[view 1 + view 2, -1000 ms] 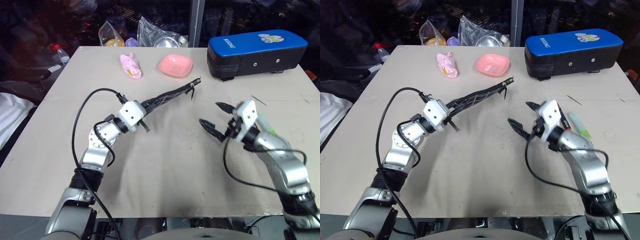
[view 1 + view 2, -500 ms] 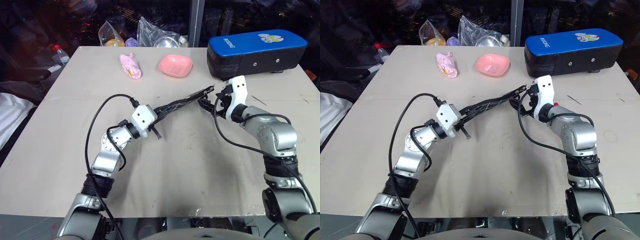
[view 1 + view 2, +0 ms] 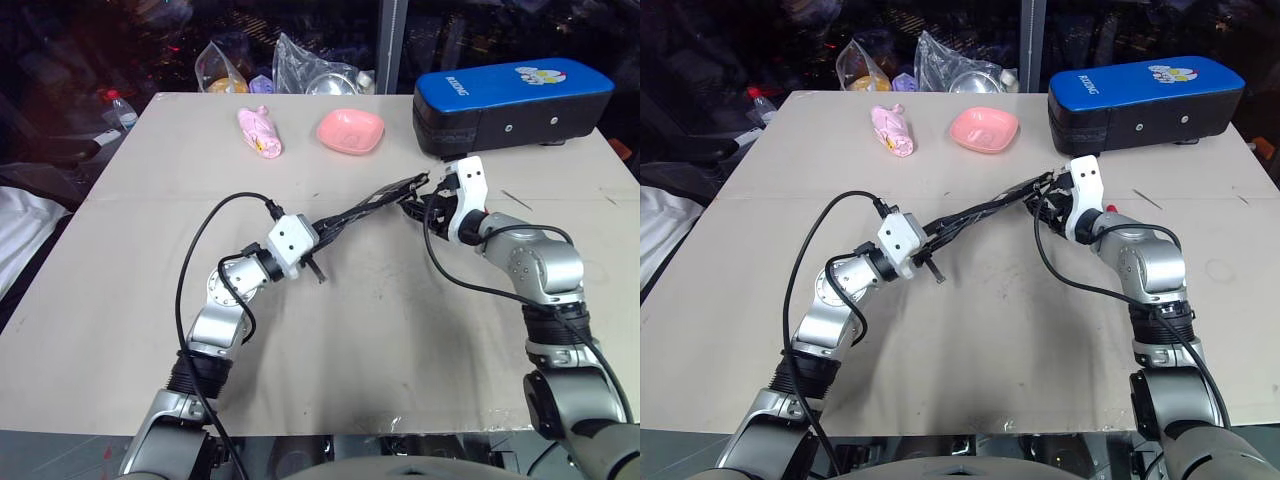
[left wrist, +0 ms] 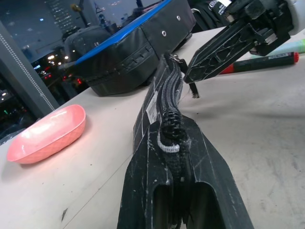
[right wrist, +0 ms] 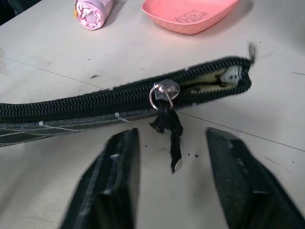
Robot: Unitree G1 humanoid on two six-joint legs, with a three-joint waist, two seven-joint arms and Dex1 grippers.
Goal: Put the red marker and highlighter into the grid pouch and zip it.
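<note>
Jaws of the left gripper (image 4: pixel 183 200) are clamped on one end of the pouch (image 3: pixel 362 207), holding it edge-up above the table (image 3: pixel 120 300), its zipper line running along the top. Jaws of the right gripper (image 5: pixel 172 191) stand partly open at the pouch's other end, one finger (image 5: pixel 107 183) on each side of the dark pull cord (image 5: pixel 170 131) that hangs from the metal slider (image 5: pixel 163 90); neither finger touches the cord or the slider. Beyond the slider a short stretch of the zipper is still open, showing pale lining. White grid lines and a small white label (image 4: pixel 151 107) mark the pouch's black fabric. The marker (image 4: pixel 264 62) lies on the table near the pouch, past the right gripper, with the highlighter (image 4: pixel 296 46) just beside it on the far side. A blue case (image 3: pixel 512 95) stands behind the pouch at the table's far edge. A pink dish (image 3: pixel 351 131) and a pink wrapped bundle (image 3: pixel 259 131) lie on the table farther from the case.
</note>
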